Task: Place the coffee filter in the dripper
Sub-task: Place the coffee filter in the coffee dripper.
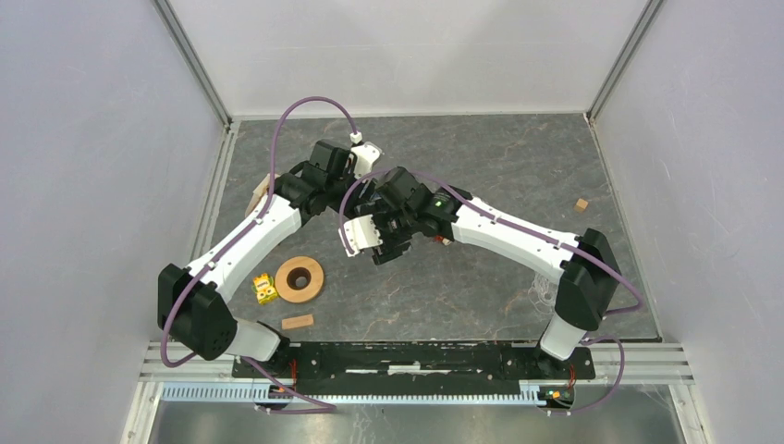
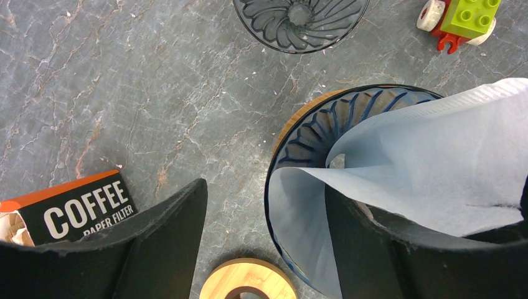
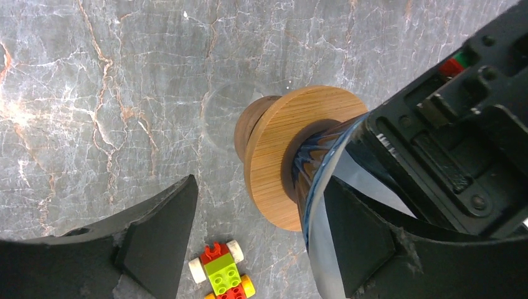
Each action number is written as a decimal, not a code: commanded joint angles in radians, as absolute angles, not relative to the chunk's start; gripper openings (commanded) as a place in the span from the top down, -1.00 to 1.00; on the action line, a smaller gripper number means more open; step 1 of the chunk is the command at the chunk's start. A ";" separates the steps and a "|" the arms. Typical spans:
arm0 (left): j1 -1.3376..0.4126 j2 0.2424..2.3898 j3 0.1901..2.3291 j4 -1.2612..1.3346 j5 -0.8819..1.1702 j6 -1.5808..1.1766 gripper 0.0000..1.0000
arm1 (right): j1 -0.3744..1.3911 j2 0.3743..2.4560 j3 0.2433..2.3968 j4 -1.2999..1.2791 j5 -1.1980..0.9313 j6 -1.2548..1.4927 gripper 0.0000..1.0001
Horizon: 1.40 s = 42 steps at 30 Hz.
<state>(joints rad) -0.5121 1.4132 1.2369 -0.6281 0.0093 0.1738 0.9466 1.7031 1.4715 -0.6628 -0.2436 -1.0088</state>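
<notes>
– Left end effector (image 2: 264, 193) is spread, pinching nothing. The filter (image 2: 436, 156) lies in the dripper (image 2: 311, 131), spilling over its rim toward 3 o'clock.
– And the right end effector (image 3: 258, 187)?
– Spread too, one side right at the dripper's rim.
– Risks?
– I'd guess lifting the left one drags the filter out, or a right nudge tips the dripper on the wooden stand.

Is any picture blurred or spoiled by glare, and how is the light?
Top external: soft even light, no glare. Left wrist: table sharp, coffee filter bright but not washed out. Right wrist: sharp, with a pale sheen on the dripper.
</notes>
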 commanded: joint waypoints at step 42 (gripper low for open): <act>-0.461 1.401 1.356 -0.624 0.121 0.173 -0.64 | 0.912 1.608 1.430 -0.577 -0.296 -0.918 -0.73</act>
